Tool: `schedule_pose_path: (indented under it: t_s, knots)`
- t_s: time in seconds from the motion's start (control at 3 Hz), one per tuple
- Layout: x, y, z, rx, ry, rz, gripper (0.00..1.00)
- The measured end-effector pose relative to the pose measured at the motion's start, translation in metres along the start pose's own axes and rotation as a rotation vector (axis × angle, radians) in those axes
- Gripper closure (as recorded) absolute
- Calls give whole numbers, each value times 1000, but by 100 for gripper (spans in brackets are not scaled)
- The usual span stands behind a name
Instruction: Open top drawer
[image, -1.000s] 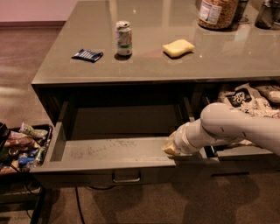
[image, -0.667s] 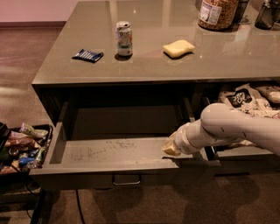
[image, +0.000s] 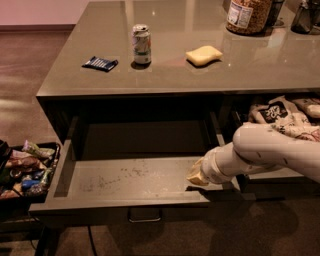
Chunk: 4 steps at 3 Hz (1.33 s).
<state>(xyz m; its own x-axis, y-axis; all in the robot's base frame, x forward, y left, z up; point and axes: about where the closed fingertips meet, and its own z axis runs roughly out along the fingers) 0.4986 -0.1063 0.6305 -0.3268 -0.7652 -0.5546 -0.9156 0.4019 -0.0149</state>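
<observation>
— At the right end of the top drawer (image: 125, 172), just behind its front panel, what is recorded?

— The gripper (image: 196, 175). Its cream-coloured tip sits low over the scuffed grey floor. Contact with the floor or the panel cannot be confirmed, but the gripper is closed.

— And the arm?

— The white arm (image: 270, 150) runs up and to the right from the gripper and leaves view at the right edge, crossing in front of a narrower drawer.

— State of the top drawer?

— It stands well out from under the counter (image: 200, 75). Its shallow floor stretches away to the left of the gripper. The small metal pull handle (image: 145, 215) is below and left of the gripper, centred on the front panel.

— Right of the gripper?

— Snack bags (image: 280, 115) lie in the narrower drawer, above and behind the arm.

— On the counter?

— All items are well beyond the gripper. A soda can (image: 141, 44) stands upright, up and to the left. A blue packet (image: 100, 63) lies flat, further left again. A yellow sponge (image: 203, 55) lies almost straight beyond the gripper. A large jar (image: 247, 15) stands further back and to the right.

— Anything else?

— Far left of the gripper, beside the drawer's left wall, a dark tray (image: 54, 150) holds mixed wrappers.
</observation>
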Motion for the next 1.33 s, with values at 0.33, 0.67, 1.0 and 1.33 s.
schedule_pose_path:
  t_s: [0.33, 0.67, 1.0, 1.33]
  knots:
    - [9, 32, -2, -43, -2, 15, 100]
    - [8, 30, -4, -43, -2, 15, 100]
    - [18, 65, -8, -88, -17, 23, 100]
    - [18, 63, -8, -88, -17, 23, 100]
